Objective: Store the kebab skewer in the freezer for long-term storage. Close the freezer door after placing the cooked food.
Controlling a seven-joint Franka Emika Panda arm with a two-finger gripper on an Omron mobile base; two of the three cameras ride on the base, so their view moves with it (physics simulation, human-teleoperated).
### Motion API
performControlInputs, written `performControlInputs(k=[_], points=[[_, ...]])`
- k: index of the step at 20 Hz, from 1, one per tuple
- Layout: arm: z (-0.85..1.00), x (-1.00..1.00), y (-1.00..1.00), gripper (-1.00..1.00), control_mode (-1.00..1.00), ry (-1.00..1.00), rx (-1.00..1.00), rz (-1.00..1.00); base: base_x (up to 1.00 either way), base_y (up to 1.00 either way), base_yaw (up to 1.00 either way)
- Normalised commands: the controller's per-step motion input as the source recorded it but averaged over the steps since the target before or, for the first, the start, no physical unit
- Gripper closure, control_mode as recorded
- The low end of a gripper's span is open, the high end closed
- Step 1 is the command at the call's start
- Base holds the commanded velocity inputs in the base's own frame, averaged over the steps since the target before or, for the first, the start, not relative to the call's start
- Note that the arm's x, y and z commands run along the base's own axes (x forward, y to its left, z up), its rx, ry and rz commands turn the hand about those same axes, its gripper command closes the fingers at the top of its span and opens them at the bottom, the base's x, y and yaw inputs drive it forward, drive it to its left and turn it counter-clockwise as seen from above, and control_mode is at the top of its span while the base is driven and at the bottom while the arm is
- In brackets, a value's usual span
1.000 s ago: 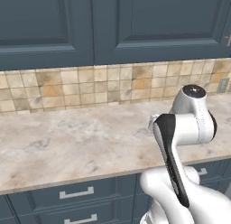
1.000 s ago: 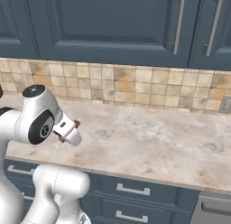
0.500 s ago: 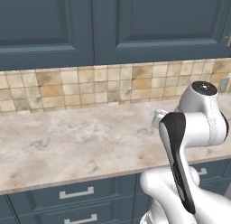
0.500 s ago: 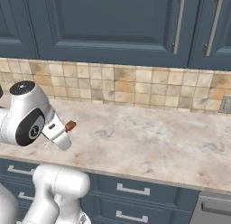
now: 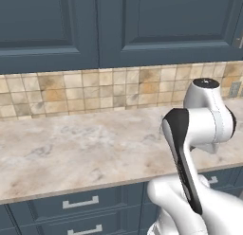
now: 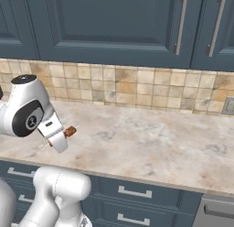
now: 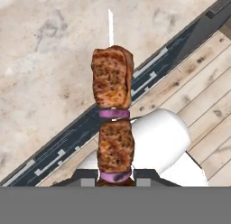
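The kebab skewer (image 7: 113, 111) is a thin stick with browned meat chunks and purple onion slices. In the hand view it stands straight up from between my gripper (image 7: 116, 180), which is shut on its lower end. From the right base camera the skewer (image 6: 69, 131) pokes out of the white hand (image 6: 56, 138) and hangs just above the counter's front edge (image 6: 137, 178). The freezer and the freezer door are out of view.
A beige marbled counter (image 5: 85, 149) runs across both base views under a tiled backsplash (image 6: 137, 86) and dark blue wall cabinets (image 5: 118, 25). Blue drawers (image 6: 132, 194) sit under the counter. Wood floor (image 7: 203, 96) lies beneath the hand.
The arm's upper joints have swung a little sideways and the hand has turned, while the skewer stays gripped near the counter's front edge. The counter and cabinets have not shifted.
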Motion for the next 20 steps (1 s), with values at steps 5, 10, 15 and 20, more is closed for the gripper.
performControlInputs(k=[5,10,15,20], points=[[-0.04,-0.20,0.00,1.00,-1.00,0.03,0.00,0.00,0.00,0.00,0.00],[-0.01,-0.16,0.00,1.00,-1.00,0.01,0.00,0.02,0.00,0.00,0.00],[-0.01,0.00,0.00,1.00,-1.00,0.04,0.00,0.00,0.00,0.00,0.00],[0.00,0.00,0.00,1.00,-1.00,0.00,0.00,0.00,0.00,0.00,0.00]])
